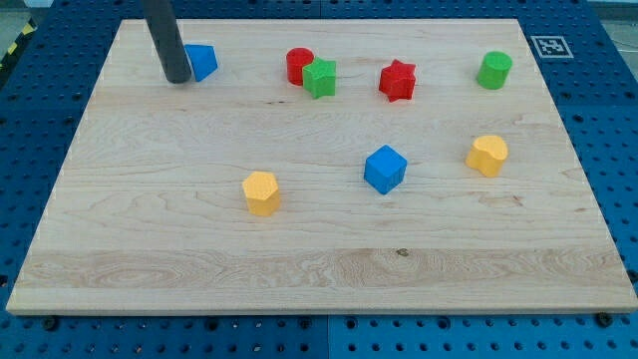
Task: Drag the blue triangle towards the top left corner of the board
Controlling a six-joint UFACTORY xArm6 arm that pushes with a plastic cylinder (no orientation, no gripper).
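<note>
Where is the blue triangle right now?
The blue triangle sits near the board's top left in the camera view, just right of my tip.

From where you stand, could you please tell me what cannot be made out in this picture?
- Camera view: the blue triangle's left part is hidden behind my rod.
- My tip: whether it touches the triangle, I cannot tell.
- The rod's upper end is cut off by the view's top edge.
- The red cylinder is partly covered by the green star.

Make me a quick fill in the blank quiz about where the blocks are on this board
My tip sits just to the view's ___ of the blue triangle.
The red cylinder touches the ___ star.
The blue cube lies between two ___ blocks.
The green cylinder is nearest the board's top ___ corner.

Missing words: left; green; yellow; right
</note>
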